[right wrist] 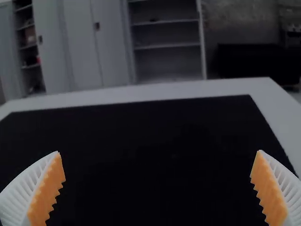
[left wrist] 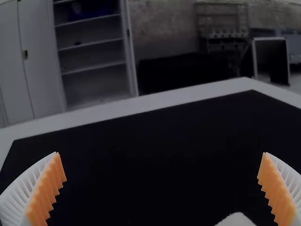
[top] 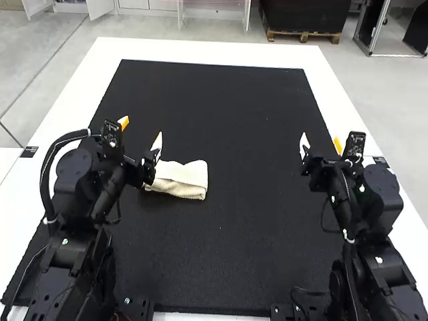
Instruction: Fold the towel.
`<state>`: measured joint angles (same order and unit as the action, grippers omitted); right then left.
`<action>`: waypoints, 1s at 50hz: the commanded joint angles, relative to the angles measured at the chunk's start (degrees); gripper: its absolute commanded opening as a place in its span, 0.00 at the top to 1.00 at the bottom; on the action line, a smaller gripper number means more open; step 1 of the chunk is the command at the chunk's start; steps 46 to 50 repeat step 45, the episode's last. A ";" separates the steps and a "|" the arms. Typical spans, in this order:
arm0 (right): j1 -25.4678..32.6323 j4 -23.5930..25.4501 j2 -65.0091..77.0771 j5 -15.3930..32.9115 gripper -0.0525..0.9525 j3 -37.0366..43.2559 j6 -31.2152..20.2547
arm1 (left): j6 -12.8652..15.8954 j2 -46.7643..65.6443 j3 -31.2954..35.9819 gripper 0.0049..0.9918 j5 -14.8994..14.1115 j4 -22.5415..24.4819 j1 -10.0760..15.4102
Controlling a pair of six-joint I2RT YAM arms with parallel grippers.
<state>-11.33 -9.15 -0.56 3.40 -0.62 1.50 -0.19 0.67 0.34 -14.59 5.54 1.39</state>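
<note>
Towel (top: 184,179) on the black mat (top: 234,261), left of centre, toward the near half of the desk (top: 200,51); folded into a compact strip, layers showing along its near edge; left end partly hidden by the left arm (top: 110,184).

Long axis runs roughly left to right; the strip lies to the right and near side of the left hand (top: 141,132), whose fingers are apart with nothing between them; right hand (top: 321,142) also has its fingers apart and empty, well off to the right across bare mat.

Judgement: left hand is the nearer and the likelier to work first; it would need to come back toward the near side and down, since its tips reach past the towel; folding looks well along, perhaps only a last fold or straightening left; risk: brushing the left end and loosening the layers.
</note>
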 commanded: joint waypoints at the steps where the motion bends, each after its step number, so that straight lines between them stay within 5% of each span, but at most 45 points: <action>1: 0.70 -0.35 0.29 1.70 0.04 0.10 0.17 | 1.33 -0.75 -0.16 0.03 2.46 -3.70 -0.42; 5: 0.70 7.13 0.29 2.23 0.04 0.54 -3.34 | 1.33 -0.75 -0.16 0.03 2.99 -3.87 -0.51; 50: 0.70 7.21 0.29 2.67 0.04 0.54 -3.26 | 1.86 -0.75 -0.25 0.03 2.99 -4.57 -0.51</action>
